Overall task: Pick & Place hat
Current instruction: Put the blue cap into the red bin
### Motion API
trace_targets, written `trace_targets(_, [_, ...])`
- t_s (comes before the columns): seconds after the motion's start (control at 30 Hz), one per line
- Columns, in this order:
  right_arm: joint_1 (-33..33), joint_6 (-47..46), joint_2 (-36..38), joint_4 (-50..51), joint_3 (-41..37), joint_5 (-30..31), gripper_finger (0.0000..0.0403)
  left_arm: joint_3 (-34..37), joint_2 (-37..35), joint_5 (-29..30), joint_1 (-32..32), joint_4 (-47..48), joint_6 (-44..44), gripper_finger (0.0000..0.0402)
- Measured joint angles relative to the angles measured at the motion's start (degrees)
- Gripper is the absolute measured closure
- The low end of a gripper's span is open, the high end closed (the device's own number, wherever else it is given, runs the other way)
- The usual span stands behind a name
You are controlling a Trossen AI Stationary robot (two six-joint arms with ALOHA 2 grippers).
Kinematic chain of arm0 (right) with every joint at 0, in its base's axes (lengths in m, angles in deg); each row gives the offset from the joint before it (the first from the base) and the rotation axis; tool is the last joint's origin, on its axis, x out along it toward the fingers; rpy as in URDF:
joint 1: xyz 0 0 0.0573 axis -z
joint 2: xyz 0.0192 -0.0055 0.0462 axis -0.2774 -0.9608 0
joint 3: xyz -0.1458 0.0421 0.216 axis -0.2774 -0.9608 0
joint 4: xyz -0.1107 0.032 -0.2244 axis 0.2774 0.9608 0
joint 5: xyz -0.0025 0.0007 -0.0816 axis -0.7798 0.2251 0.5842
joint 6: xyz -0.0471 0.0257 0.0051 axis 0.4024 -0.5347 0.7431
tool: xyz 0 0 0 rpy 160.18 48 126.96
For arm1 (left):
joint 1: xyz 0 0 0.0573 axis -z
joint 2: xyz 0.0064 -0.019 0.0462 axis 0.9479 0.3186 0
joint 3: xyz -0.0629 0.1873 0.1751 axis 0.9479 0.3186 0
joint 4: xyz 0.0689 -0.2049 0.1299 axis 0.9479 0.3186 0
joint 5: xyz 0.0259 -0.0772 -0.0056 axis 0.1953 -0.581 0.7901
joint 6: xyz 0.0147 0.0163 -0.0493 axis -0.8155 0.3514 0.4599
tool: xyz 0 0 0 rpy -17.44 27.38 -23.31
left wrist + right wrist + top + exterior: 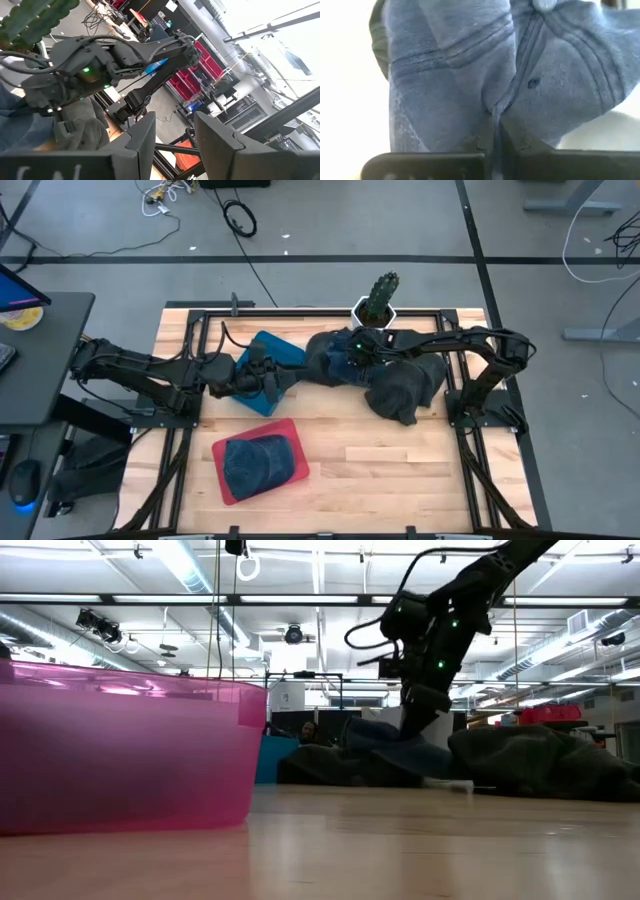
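A blue denim hat (465, 70) hangs over the far middle of the table (400, 470), crumpled against a heap of dark hats (405, 385). My right gripper (348, 358) slants down onto it from the right and is shut on its cloth; in the low view it (415, 735) meets the hat (385, 745) above table level. My left gripper (272, 375) hovers level above a teal box (275, 348) at the left. Its fingers (150, 135) stand open with nothing between them. My right gripper pinches a raised fold of the blue hat's crown (492, 107) between its two fingers, beside a seam and an eyelet, below the top button. The fingers come from above, slanting down from the table's right. The hat hangs crumpled above the table.
A pink tray (228, 480) at the near left holds another blue hat (262, 460); in the low view its wall (120, 750) fills the left. A potted cactus (378, 298) stands at the far edge. Bare wood lies at the near right.
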State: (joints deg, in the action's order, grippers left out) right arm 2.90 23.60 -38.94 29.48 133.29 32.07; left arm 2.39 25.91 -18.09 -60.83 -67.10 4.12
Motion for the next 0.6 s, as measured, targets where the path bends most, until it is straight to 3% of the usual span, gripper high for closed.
trace_targets(0.43, [-4.5,-3.3,15.2,2.9,0.0,2.4,0.0401,0.0,0.0,0.1,0.0,0.1,-0.4,0.0262])
trace_targets(0.6, [-7.2,-5.7,21.7,2.6,0.0,3.0,0.0402,0.0,0.0,3.4,-0.2,0.3,4.0,0.0262])
